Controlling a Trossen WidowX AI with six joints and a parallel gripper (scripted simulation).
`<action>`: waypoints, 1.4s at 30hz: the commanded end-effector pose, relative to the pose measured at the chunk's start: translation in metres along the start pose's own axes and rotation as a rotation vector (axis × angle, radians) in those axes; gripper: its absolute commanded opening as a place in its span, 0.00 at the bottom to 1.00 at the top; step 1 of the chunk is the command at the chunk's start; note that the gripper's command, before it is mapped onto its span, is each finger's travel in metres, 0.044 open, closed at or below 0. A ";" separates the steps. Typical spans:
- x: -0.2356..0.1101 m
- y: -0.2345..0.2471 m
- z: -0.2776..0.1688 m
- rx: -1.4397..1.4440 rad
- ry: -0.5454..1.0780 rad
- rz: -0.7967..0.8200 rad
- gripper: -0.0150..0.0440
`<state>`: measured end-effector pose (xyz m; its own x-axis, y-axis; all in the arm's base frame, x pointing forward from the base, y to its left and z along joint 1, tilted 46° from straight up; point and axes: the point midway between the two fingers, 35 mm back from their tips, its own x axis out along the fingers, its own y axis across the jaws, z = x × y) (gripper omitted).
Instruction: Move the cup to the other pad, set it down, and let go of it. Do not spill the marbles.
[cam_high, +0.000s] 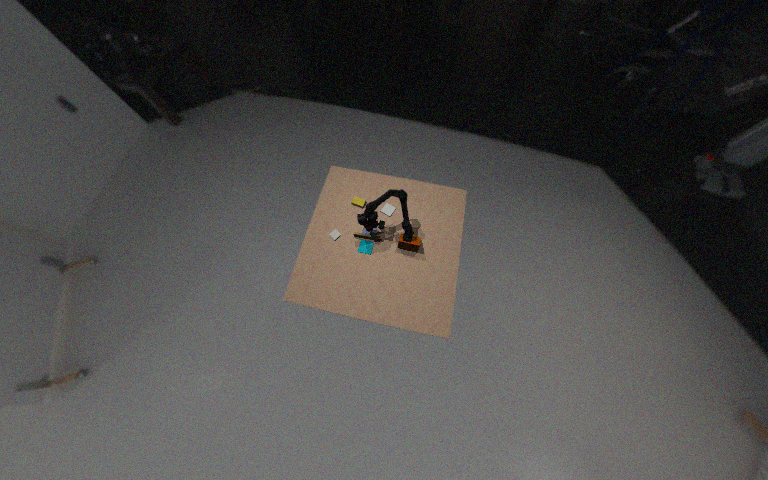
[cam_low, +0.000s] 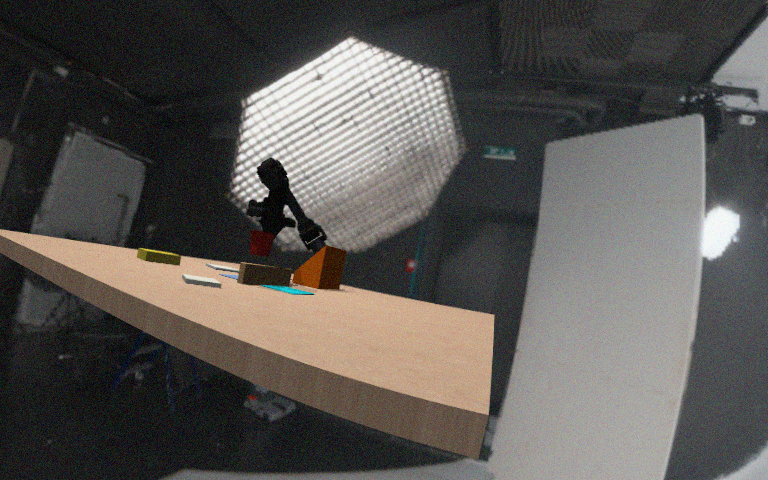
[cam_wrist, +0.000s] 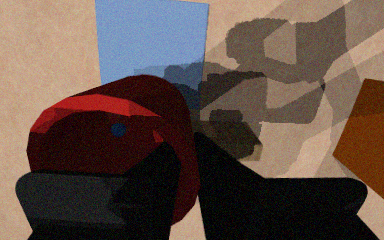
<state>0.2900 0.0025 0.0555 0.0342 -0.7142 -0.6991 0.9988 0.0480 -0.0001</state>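
Note:
The red cup (cam_low: 261, 242) (cam_wrist: 100, 135) hangs in the air above the wooden table (cam_high: 385, 294) (cam_low: 339, 339). My gripper (cam_low: 267, 227) (cam_wrist: 187, 138) (cam_high: 369, 224) is shut on the cup's wall, one finger inside and one outside. A blue marble (cam_wrist: 118, 130) shows inside the cup, which looks upright. In the wrist view the light blue pad (cam_wrist: 150, 40) lies on the table below and beyond the cup; it also shows in the exterior view (cam_low: 229, 275). The cyan pad (cam_high: 365, 246) (cam_low: 286, 289) lies nearer the front, past a brown block.
A brown block (cam_low: 263, 273) lies between the two pads. The arm's orange base (cam_high: 408, 242) (cam_low: 320, 267) (cam_wrist: 362, 135) stands to the right. A yellow block (cam_high: 357, 201) (cam_low: 158, 256) and two white tiles (cam_high: 387, 209) (cam_high: 335, 234) lie around.

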 end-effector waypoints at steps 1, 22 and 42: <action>0.000 0.001 -0.012 -0.002 0.003 0.000 0.25; -0.003 0.000 -0.066 -0.001 0.006 0.001 0.25; -0.005 0.001 -0.112 -0.001 0.009 0.002 0.25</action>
<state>0.2864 0.0778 -0.0160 0.0339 -0.7106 -0.7028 0.9988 0.0483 -0.0006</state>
